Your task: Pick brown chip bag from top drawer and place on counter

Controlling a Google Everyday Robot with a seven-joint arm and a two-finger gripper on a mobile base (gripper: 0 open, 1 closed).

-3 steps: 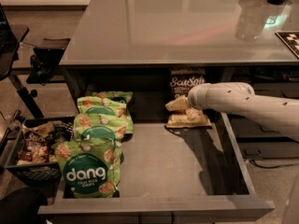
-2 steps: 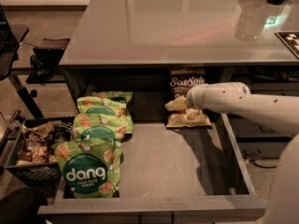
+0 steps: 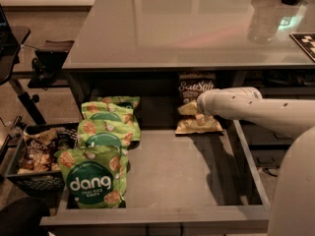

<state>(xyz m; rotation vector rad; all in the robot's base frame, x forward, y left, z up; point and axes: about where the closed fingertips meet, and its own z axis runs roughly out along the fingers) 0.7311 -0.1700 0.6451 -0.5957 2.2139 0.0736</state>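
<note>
The brown chip bag [image 3: 196, 86] is standing at the back of the open top drawer [image 3: 172, 181], right of centre in the frame. Its white script is showing just under the edge of the grey worktop [image 3: 187, 28], and its tan lower part is lying forward on the drawer floor. The robot's claw [image 3: 202, 108] is sitting over the bag's middle, at the end of a white arm [image 3: 266, 113] reaching in from the right; whether it is wide, narrow or gripping cannot be told. Green dang bags [image 3: 96, 178] are lying stacked along the drawer's left side, well apart. The pick is under way, the bag not yet lifted. The next move is calling for a firm hold, then a lift out clear of the worktop's edge.
</note>
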